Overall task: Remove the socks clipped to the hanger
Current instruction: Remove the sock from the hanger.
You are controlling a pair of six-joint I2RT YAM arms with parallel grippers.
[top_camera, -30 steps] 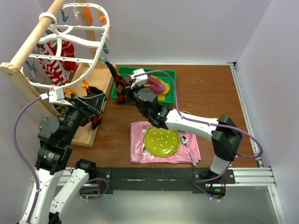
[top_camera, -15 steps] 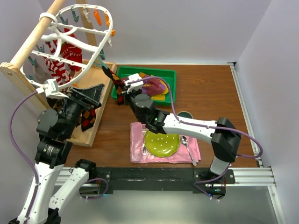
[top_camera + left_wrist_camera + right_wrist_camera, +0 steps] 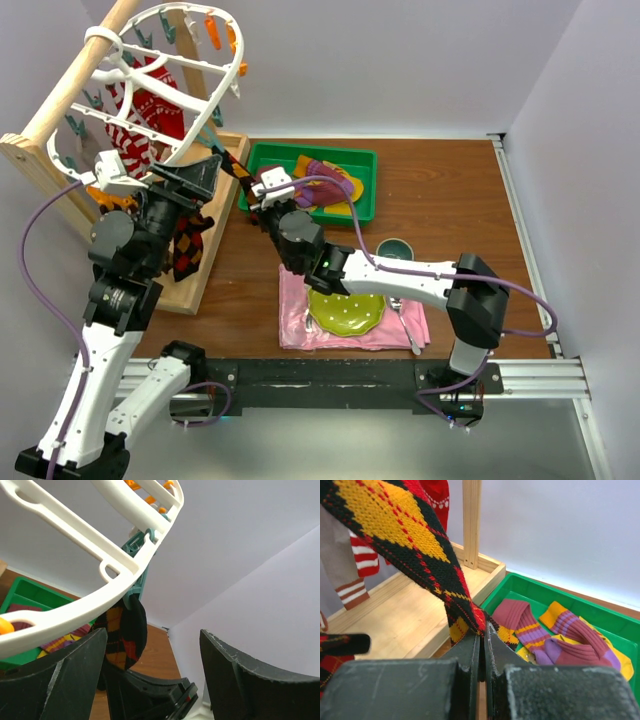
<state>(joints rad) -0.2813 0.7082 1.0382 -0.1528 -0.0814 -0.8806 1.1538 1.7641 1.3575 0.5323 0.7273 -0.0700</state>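
Pinching the argyle sock (image 3: 395, 525) below the hanger (image 3: 75, 615), my right gripper (image 3: 482, 630) holds it taut from a teal clip (image 3: 140, 582); my left gripper (image 3: 152, 635) stands spread wide just under the hanger's rim.

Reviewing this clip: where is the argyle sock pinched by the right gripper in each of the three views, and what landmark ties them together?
Top external: argyle sock upper centre-left, stretched from the hanger to the right gripper.
Left wrist: centre, hanging from a teal clip.
Right wrist: upper left, running diagonally down to the fingertips.
Shared landmark: green tray.
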